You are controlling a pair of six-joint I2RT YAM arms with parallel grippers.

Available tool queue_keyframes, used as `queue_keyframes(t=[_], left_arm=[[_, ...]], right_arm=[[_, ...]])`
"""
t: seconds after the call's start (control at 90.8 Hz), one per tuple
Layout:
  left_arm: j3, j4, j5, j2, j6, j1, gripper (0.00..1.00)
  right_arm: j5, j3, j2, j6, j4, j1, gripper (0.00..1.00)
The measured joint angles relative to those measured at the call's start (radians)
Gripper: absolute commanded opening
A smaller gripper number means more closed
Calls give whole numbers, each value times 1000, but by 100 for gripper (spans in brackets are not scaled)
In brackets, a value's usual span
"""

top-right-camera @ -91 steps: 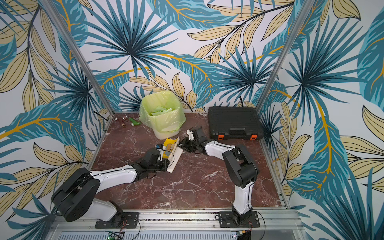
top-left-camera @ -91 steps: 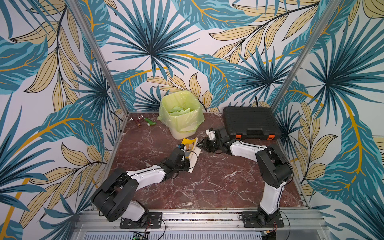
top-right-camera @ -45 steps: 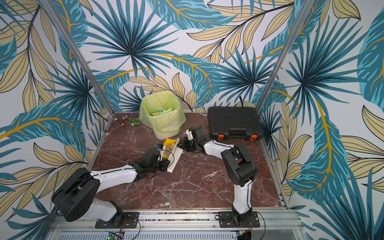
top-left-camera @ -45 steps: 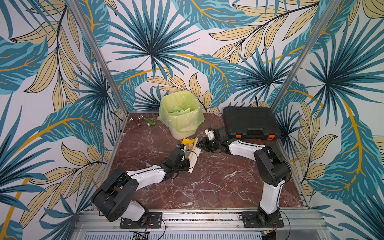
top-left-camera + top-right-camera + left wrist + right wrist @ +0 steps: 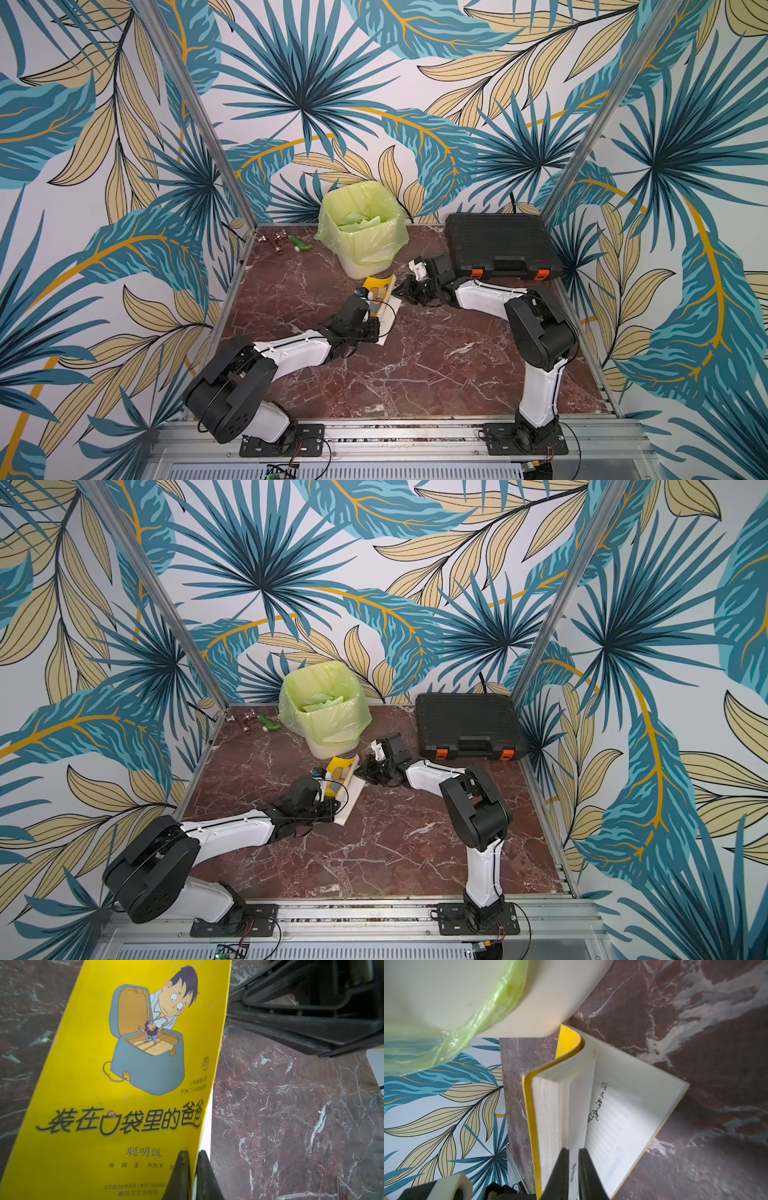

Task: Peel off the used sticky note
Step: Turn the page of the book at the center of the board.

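My left gripper (image 5: pixel 192 1153) is clamped on the free edge of the book's yellow front cover (image 5: pixel 124 1064), one finger on each face, and holds that cover and the thick block of leaves under it lifted off the flat page. The book (image 5: pixel 390 312) lies open on the marble table (image 5: pixel 415 365), just in front of the white bin (image 5: pixel 365 266) with its green liner, its far corner close against the bin's base. My right gripper (image 5: pixel 573 1150) reaches in from the opposite side, low over the table. Its jaws are drawn together on a single raised page (image 5: pixel 577 1105), which stands up between the thick block of leaves under the cover and the flat page that carries a handwritten line. I cannot make out the sticky note itself in any view, so I cannot tell where on the book it sits. Pale green slips (image 5: pixel 357 222) lie inside the bin. A shut black case (image 5: pixel 498 245) rests at the back of the table, behind my right arm.
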Motion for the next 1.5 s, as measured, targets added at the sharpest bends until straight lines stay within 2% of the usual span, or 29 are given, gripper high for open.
queue_keyframes(t=[1.157, 1.498], left_arm=[[0, 0, 8, 0, -1, 4, 1], [-5, 10, 12, 0, -1, 6, 2]], right_arm=[[28, 71, 47, -4, -97, 11, 11], [58, 142, 82, -12, -202, 15, 21]])
